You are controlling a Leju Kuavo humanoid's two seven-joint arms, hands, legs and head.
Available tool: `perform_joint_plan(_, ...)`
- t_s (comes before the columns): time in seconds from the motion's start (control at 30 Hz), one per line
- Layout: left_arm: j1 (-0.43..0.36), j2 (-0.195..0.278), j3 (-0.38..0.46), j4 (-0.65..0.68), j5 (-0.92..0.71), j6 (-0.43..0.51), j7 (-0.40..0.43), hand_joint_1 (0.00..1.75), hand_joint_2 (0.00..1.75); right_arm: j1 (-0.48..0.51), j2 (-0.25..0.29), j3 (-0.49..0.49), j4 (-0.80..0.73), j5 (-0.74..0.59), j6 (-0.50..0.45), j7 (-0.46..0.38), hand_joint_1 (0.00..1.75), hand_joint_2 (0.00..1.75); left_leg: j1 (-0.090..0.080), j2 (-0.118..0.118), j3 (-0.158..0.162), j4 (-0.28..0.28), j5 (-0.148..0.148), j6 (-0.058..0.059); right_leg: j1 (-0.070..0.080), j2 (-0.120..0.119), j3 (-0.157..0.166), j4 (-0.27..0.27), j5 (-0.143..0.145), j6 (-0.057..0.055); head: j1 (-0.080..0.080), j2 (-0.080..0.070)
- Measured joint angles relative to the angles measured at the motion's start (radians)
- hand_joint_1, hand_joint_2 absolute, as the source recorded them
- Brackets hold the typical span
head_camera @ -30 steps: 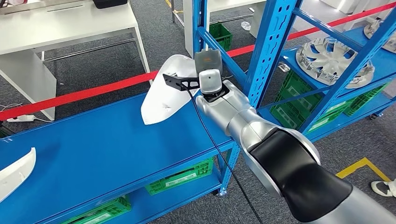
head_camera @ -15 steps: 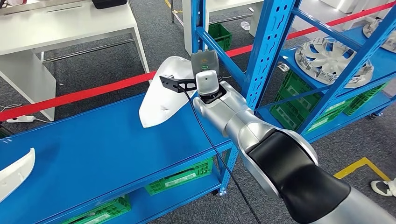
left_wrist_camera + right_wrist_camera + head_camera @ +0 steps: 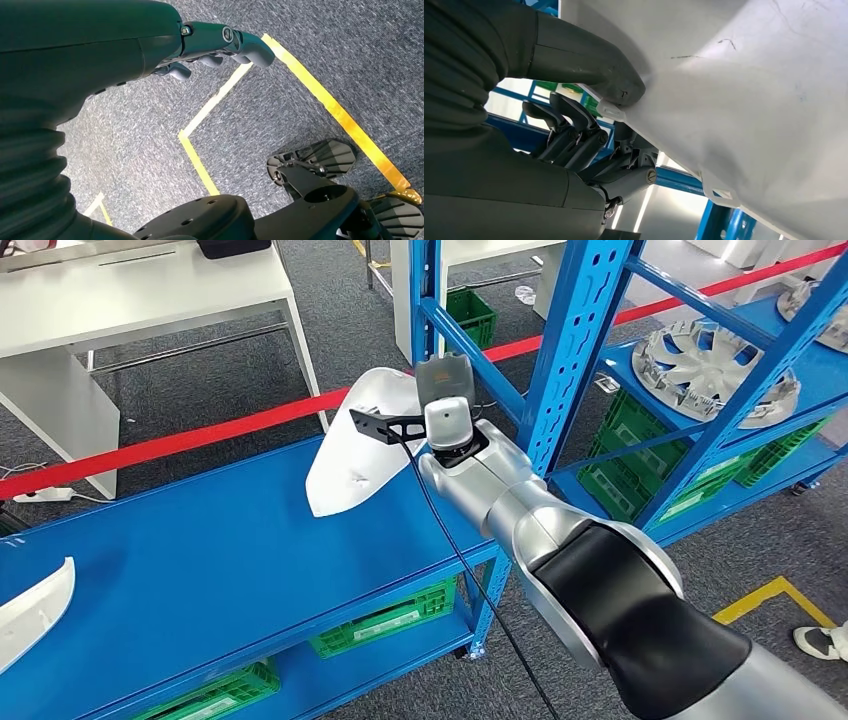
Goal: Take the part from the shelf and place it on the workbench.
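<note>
While the right hand (image 3: 589, 107) grips the white curved plastic part (image 3: 358, 445) above the blue workbench (image 3: 200, 560), the left hand (image 3: 210, 47) hangs empty, fingers loosely apart.

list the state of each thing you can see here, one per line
right hand: grips the white part at its edge, thumb pressed on it
white part: held tilted, its lower tip at the workbench top
left hand: holds nothing, fingers loosely curled, hanging over the floor
workbench: blue top, a second white part lying at its left edge
wheel cover: lying flat on the shelf
</note>
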Motion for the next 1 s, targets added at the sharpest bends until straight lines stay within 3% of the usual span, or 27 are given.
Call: perform_joint_plan(1.0,-0.001,0.000,-0.005,-0.003,-0.003,0.000,0.013,0.00,1.75,0.028,-0.024,-0.015,0.000,0.029,-0.018,-0.005,1.75,1.75,-0.001,-0.003,-0.001,0.000,0.000,0.000,-0.001,-0.001,0.000,0.000,0.000,0.000,0.000,0.000)
